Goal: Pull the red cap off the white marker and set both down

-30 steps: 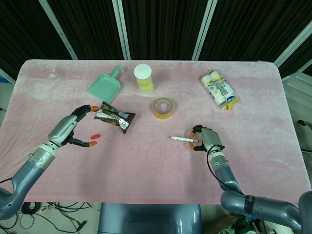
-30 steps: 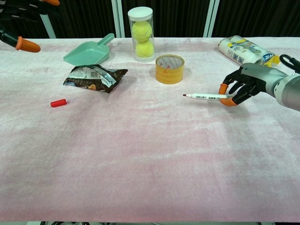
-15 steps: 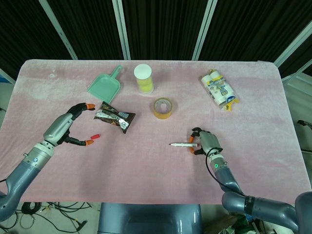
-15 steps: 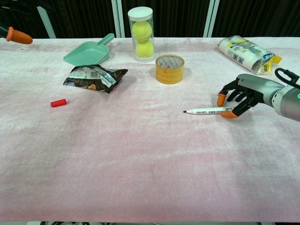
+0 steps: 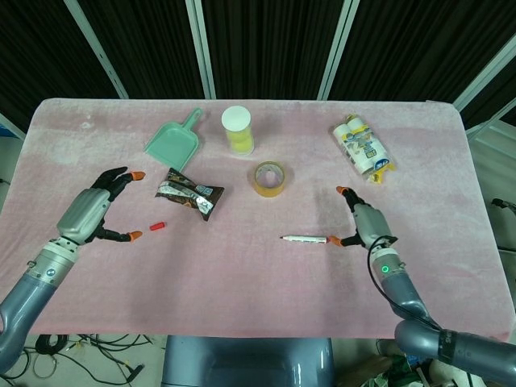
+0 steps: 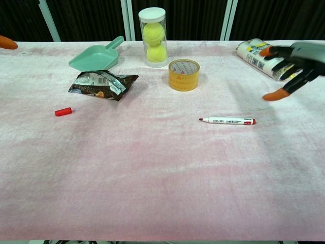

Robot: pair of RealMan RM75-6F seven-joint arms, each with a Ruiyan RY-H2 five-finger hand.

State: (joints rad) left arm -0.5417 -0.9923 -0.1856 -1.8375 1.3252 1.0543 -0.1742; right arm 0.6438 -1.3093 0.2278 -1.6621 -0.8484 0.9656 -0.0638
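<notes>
The white marker (image 6: 227, 121) lies flat on the pink surface (image 6: 162, 178), uncapped, with its red tip pointing toward the robot's left. The right hand (image 5: 364, 223) is above the surface just beside the marker's rear end; its fingers (image 6: 277, 94) are spread apart and hold nothing. The red cap (image 6: 63, 112) lies well apart from the marker, near the snack packet (image 6: 101, 83). The left hand (image 5: 90, 214) is near the cap with fingers apart, also holding nothing.
</notes>
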